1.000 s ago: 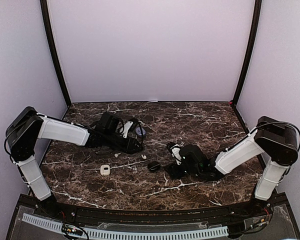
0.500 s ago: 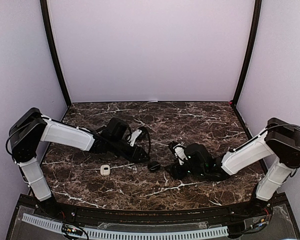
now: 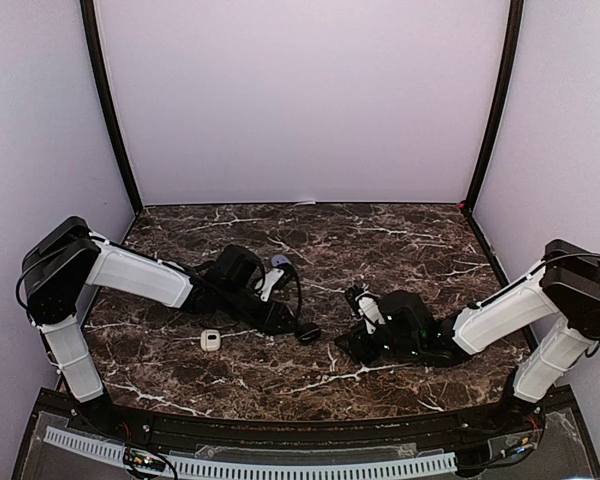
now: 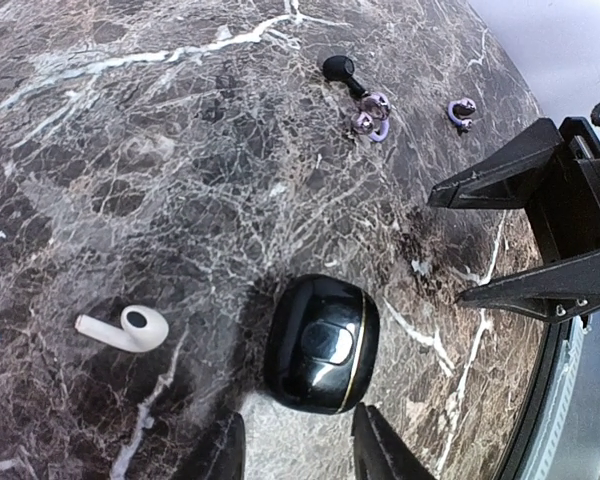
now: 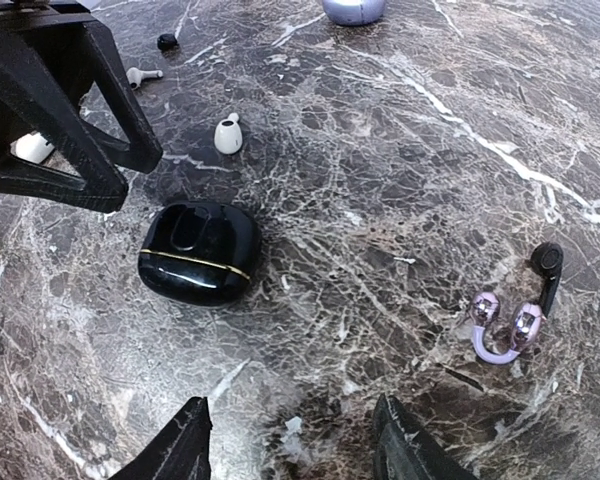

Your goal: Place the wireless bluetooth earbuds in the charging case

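Top external shows that our left arm (image 3: 140, 275) has moved a little farther in over the marble table (image 3: 410, 235) within the last second. The left gripper (image 3: 292, 326) now sits right at the black charging case (image 3: 308, 332), which has not moved. The right gripper (image 3: 346, 322) waits just on the case's other side, having shifted only a little, and a white case (image 3: 211, 340) lies apart by the left arm. Left wrist shows our left jaws standing apart with nothing between them. The closed case lies just ahead of their tips, and we cannot tell whether they touch it. A white stemmed earbud (image 4: 125, 329) lies near the case, while a black earbud (image 4: 340, 68) and purple clip earbuds (image 4: 370, 115) lie farther off, beyond the right gripper's parted fingers. Right wrist shows our right jaws also spread and empty, with the case a short way ahead, its lid shut along the gold seam. The white stemmed earbud lies just beyond it, and a second white earbud (image 5: 143, 73) is farther back. With both arms now bracketing the case, we judge the approach nearly done. No bud is inside yet, and the lid must be opened first.
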{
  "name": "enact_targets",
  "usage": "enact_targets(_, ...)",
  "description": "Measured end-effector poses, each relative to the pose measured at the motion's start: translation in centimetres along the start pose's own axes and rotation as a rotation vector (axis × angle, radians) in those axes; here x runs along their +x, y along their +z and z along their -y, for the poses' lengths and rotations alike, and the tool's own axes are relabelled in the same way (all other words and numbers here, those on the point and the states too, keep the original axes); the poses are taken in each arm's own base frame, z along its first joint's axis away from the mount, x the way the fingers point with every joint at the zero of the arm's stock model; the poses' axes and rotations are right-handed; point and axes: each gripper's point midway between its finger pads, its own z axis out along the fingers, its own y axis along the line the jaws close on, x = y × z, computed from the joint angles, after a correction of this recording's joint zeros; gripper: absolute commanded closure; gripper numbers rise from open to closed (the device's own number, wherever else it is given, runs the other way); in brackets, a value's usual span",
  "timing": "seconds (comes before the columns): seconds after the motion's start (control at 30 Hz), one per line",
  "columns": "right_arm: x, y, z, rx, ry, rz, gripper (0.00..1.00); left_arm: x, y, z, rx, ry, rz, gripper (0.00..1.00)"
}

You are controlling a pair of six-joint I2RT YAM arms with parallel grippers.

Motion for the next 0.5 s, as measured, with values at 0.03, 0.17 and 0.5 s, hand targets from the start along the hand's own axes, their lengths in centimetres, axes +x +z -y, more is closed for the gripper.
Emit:
enact_targets(0.03,0.0,0.0,-0.1,-0.004,0.002,0.001,0.49,-0.1,0.0,-0.1,-0.002,-0.004,0.002,0.60)
enact_targets(0.17,0.0,0.1,-0.3,-0.017,0.011,0.002,0.50,-0.3,-0.2,-0.8,-0.012,-0.045,0.011,0.66)
enact_targets(0.5,1.0,0.7,-0.2,-0.020,0.017,-0.027,0.49,0.1,-0.8,-3.4,-0.046,-0.120,0.017,0.96)
